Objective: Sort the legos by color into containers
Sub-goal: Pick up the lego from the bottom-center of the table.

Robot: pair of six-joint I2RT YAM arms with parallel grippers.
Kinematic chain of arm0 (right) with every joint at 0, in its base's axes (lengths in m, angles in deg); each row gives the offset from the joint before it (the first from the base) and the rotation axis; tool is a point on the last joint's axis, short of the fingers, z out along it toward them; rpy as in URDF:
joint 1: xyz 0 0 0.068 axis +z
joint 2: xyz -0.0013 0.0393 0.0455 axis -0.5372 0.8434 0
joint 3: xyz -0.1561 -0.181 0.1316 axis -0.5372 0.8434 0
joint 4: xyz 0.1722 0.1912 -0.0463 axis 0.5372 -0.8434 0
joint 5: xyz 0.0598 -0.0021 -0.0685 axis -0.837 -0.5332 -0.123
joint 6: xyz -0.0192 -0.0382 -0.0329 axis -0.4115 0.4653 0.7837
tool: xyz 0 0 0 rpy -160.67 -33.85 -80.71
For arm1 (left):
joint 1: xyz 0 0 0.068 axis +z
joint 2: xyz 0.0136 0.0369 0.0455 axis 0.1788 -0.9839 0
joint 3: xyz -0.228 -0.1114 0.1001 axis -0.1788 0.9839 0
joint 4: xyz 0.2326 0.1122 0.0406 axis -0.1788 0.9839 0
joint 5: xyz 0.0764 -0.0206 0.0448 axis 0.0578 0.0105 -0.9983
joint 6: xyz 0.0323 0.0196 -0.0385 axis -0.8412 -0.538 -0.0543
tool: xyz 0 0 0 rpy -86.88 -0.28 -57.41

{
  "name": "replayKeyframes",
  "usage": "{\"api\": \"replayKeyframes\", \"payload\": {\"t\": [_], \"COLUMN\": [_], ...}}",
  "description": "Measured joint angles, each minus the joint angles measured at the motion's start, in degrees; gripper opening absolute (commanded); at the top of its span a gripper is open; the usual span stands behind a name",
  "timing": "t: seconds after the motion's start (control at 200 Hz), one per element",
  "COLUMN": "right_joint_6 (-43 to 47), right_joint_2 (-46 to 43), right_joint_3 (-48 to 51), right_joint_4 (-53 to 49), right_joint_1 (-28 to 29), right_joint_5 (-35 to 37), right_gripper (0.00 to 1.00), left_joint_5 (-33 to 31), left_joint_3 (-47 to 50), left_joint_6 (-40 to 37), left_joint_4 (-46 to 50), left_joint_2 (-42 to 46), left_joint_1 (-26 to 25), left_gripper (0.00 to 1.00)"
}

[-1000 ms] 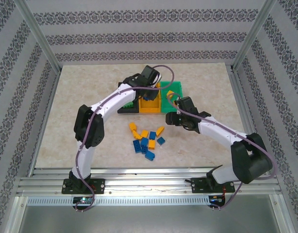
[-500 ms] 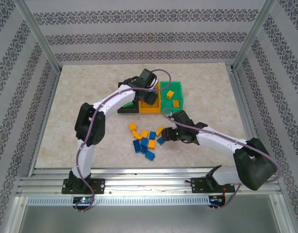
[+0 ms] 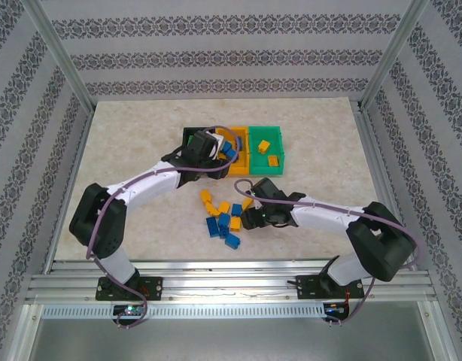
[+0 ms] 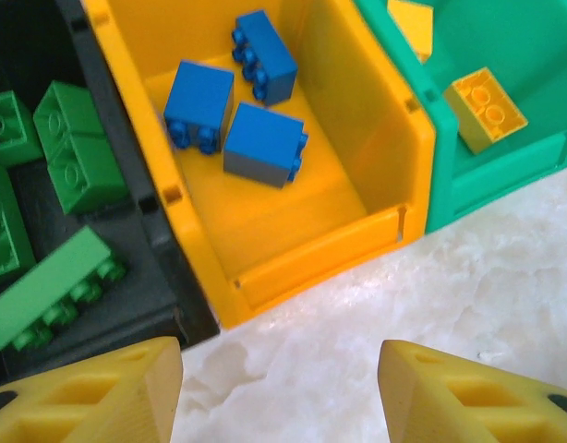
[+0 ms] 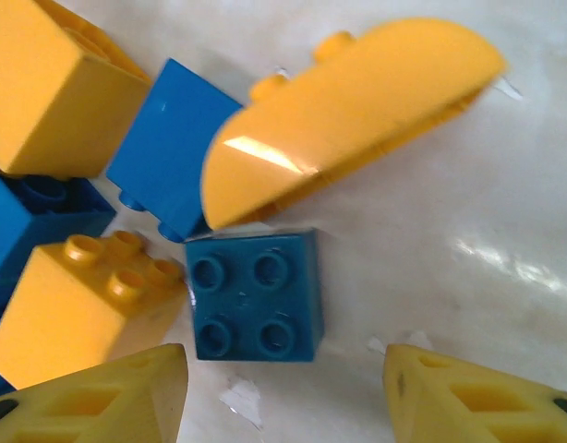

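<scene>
My left gripper [image 4: 279, 369] is open with nothing between its fingers, just in front of the containers. The black bin [image 4: 113, 111] holds green legos [image 4: 71, 148]. Three blue legos [image 4: 237, 101] lie in the orange bin [image 4: 265, 221], and two yellow legos lie in the green bin [image 4: 505, 175]. My right gripper [image 5: 283, 369] is open low over the loose pile [image 3: 225, 218], its fingers either side of a blue four-stud lego [image 5: 256, 295] without touching it. A curved yellow lego [image 5: 348, 111] lies just beyond it. Yellow legos [image 5: 80, 309] lie to the left.
The bins stand in a row at the table's middle back [image 3: 238, 150], with the left arm [image 3: 141, 184] reaching to them from the left. Aluminium frame posts [image 3: 62, 68] and patterned walls border the table. Bare marble [image 3: 321, 150] lies right of the bins.
The left gripper has opened wider and drawn back from over the orange bin toward the near side. The right gripper has swung from the green bin down to the loose pile.
</scene>
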Motion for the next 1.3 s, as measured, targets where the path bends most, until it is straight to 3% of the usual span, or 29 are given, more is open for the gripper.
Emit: {"api": "replayKeyframes", "payload": {"t": [0.35,0.565,0.695,1.299], "right_joint_6": [0.2,-0.5,-1.4,-2.3], "right_joint_2": [3.3,6.0,6.0,-0.2], "right_joint_3": [-1.8,-4.5,-5.0,-2.5], "right_joint_4": [-0.6,-3.6,-4.3,-0.2], "right_joint_1": [2.2,2.2,2.3,2.6], "right_joint_5": [2.3,5.0,5.2,5.6], "right_gripper": [0.58,0.40,0.34,0.30], "left_joint_5": [0.0,0.2,0.0,0.2], "left_joint_3": [8.4,8.4,8.8,10.8], "left_joint_6": [3.7,4.5,4.9,6.4], "left_joint_4": [-3.4,-3.9,-4.6,-6.7], "left_joint_2": [5.2,5.2,5.2,5.3], "left_joint_1": [0.0,0.0,0.0,0.0], "left_gripper": [0.58,0.58,0.58,0.58]}}
